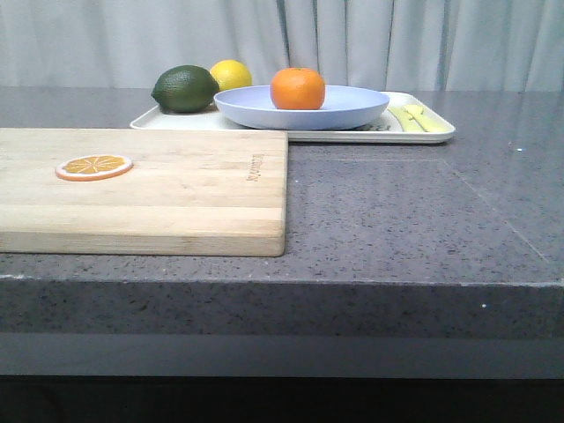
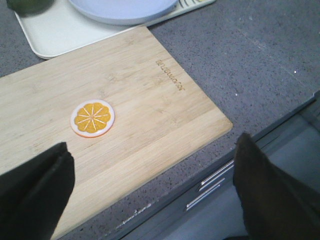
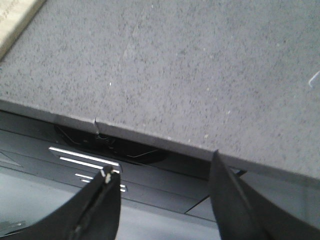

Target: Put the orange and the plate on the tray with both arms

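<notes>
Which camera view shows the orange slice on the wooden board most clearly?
The left wrist view: it looks down on the orange slice, so its round face and segments show, lying on the cutting board. The front view shows the slice only at a flat angle, near the board's left end. The right wrist view does not show it.

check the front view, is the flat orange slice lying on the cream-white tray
No, the flat orange slice lies on the wooden cutting board, apart from the cream-white rectangular tray behind it.
</notes>
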You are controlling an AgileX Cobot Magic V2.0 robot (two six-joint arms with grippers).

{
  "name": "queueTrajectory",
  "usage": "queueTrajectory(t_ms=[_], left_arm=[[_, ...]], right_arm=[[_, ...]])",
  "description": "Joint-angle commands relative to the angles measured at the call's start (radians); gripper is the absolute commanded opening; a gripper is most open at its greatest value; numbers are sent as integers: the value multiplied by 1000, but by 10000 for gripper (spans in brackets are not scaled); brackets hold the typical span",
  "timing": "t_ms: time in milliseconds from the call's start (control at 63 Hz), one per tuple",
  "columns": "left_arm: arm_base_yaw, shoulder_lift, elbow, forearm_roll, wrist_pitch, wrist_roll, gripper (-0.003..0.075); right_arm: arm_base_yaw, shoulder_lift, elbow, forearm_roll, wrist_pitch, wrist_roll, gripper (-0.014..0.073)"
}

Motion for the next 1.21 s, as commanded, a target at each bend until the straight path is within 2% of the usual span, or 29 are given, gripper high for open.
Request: queueTrajectory(t_ms=[0,285,397,539,730,809,872,920,1190], left_arm=[[3,-3,-25,-7,-63,-10,600],[3,-3,-25,-7,-63,-10,600],[3,-3,-25,-7,-63,-10,587],[3,-3,-25,-7,-63,-10,444],[3,-3,-25,-7,-63,-10,159],[3,-3,-25,-7,-63,-10,76],[3,-3,-25,-7,-63,-10,7],[3,-3,-25,-7,-63,-10,-19],[3,-3,-25,-7,-63,-10,-20]], right_arm=[[0,-24,11,-14,-62,56,421],[0,-36,35,-12,-105,86,420],[0,-36,35,-12,-105,86,379],[0,-36,35,-12,-105,86,194],[0,-36,35,-12,-107,86,-54],[0,-36,35,-12,-107,86,-120],[0,-36,35,-12,-107,86,-116],[0,-36,35,-13,-111,86,-118],[0,-36,35,-11,-116,86,-118]])
